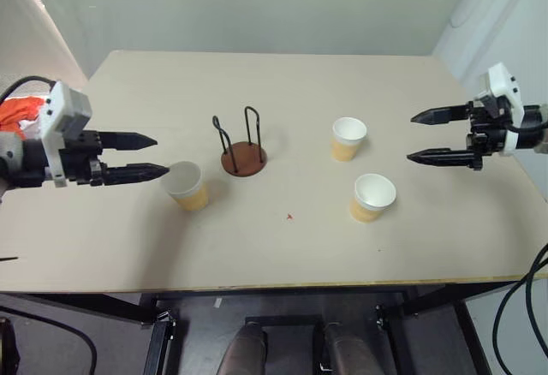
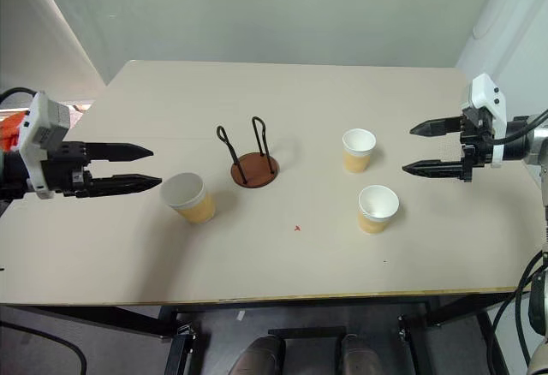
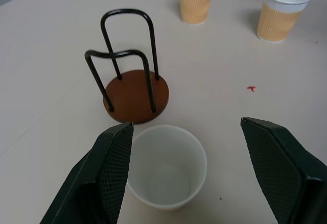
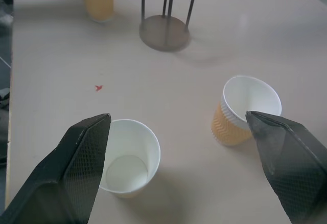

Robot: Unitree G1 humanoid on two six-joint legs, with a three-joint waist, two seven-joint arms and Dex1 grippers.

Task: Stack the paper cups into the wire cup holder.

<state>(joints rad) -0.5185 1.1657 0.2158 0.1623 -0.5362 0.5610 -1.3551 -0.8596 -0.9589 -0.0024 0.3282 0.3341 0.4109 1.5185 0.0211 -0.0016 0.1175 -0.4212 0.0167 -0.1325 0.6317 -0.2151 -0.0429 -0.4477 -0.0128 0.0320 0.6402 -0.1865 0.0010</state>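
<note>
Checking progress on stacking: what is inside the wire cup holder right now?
Nothing. The wire cup holder, a round reddish-brown disc with two black wire loops, stands with a bare base. All three tan paper cups stand upright on the table, apart from it.

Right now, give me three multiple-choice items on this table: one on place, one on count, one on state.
1. Where does the wire cup holder stand?
A. Between the left cup and the two right cups
B. At the table's right edge
C. Inside a cup

2. How many paper cups are on the table?
A. One
B. Three
C. Five

3. What is in the holder?
A. Two cups
B. One cup
C. Nothing

Answers: 1 A, cups flank it on both sides. 2 B, three stand apart. 3 C, its base lies bare.
</note>
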